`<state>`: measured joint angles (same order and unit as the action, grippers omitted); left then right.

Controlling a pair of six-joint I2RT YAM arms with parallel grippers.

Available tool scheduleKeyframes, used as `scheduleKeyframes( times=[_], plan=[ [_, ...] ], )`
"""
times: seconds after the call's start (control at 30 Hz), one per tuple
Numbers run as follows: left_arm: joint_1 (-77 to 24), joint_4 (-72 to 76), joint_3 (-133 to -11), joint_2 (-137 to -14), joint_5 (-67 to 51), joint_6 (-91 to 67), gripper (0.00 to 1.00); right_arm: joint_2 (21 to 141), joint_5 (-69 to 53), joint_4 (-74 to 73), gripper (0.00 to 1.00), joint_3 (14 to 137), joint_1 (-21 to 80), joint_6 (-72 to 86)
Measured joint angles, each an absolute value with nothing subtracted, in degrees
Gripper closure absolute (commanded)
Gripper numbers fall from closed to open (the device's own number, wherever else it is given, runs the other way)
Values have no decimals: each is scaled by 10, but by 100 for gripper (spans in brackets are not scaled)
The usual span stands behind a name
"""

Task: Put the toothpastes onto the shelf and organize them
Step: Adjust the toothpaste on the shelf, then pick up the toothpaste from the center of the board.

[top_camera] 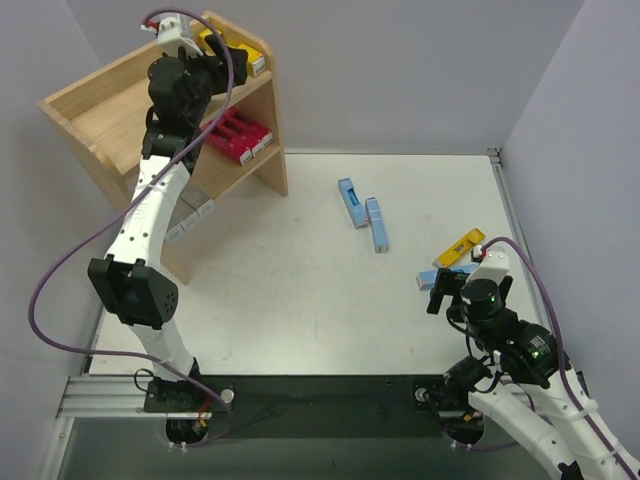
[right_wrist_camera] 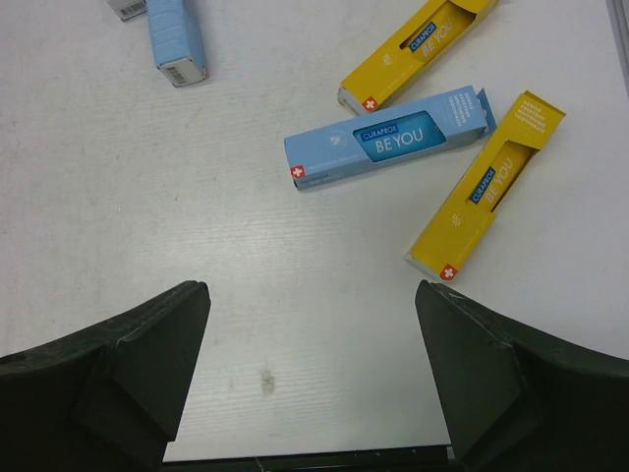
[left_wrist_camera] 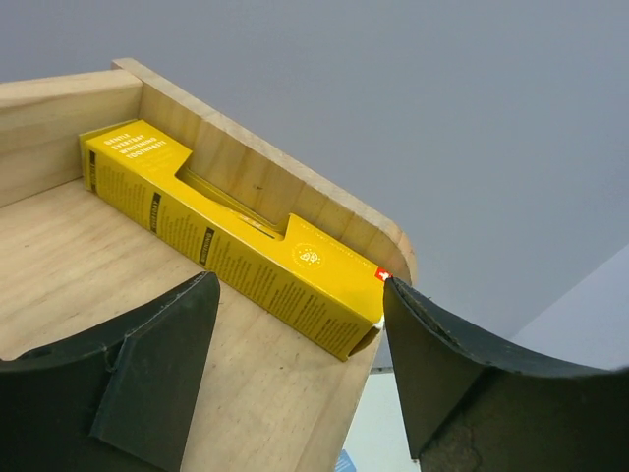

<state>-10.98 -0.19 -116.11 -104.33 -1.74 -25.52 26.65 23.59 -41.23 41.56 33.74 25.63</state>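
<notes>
The wooden shelf stands at the back left. My left gripper hovers open over its top tier. A yellow toothpaste carton lies flat there along the raised rim, just beyond the fingertips and free of them. Magenta cartons and silver-grey ones sit on the lower tier. Two light blue cartons lie mid-table. My right gripper is open above bare table, with a blue carton and two yellow cartons ahead of it.
The shelf's side panel stands between the lower tier and the table. Grey walls close in at the back and right. The table's right edge runs close to the right-hand cartons. The arms' black base rail lies along the near edge.
</notes>
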Motion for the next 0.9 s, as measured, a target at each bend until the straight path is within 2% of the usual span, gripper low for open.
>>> scheduleKeyframes(
  times=[0.33,0.6,0.73,0.9],
  plan=[
    [-103,2,-1093,-940,-15,-241,12,269,239,-420,10,444,337,253],
    [-114,31,-892,-779,-59,-236,8,370,260,-443,10,509,321,257],
    [-152,24,-792,-710,-81,-198,6,449,250,-443,10,521,261,267],
    [-223,14,-675,-646,-103,-128,5,543,195,-419,9,528,113,285]
  ],
)
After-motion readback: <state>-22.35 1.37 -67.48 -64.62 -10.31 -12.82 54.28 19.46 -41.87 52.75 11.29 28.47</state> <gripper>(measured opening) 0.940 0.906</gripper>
